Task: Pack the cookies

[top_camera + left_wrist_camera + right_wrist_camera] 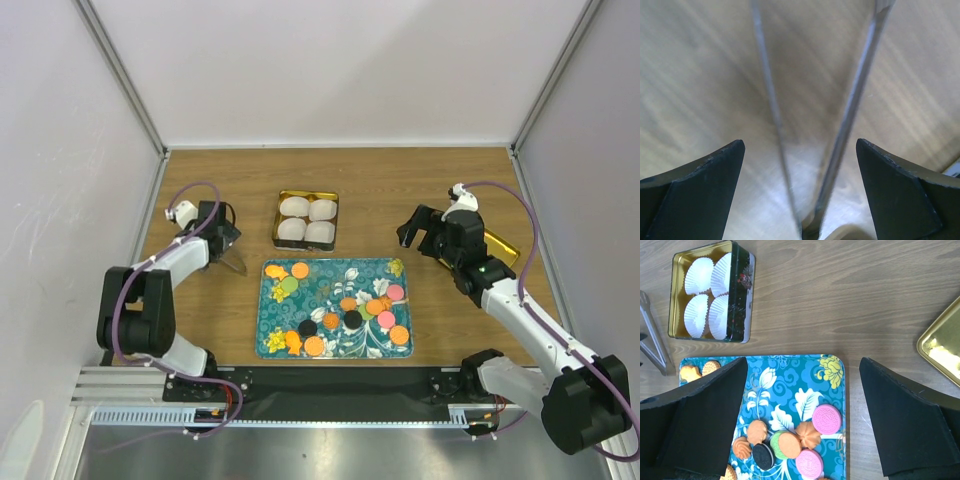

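Left gripper (pixel 800 141) spread, arm folded back, low over metal tongs (pixel 852 105) on counter (pixel 380 190). Right gripper (pixel 802 362) spread wide, raised, arm extended. Cookies (pixel 352 310) lie on floral tray (pixel 335 278).

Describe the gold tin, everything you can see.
The tin is square with rounded corners, shiny gold inside, with a dark printed pattern on its outer walls; it looks like metal. It is open, upright, flat on the wooden table, just beyond the far edge of the floral tray, not touching it. Four white pleated paper cups fill it two by two.
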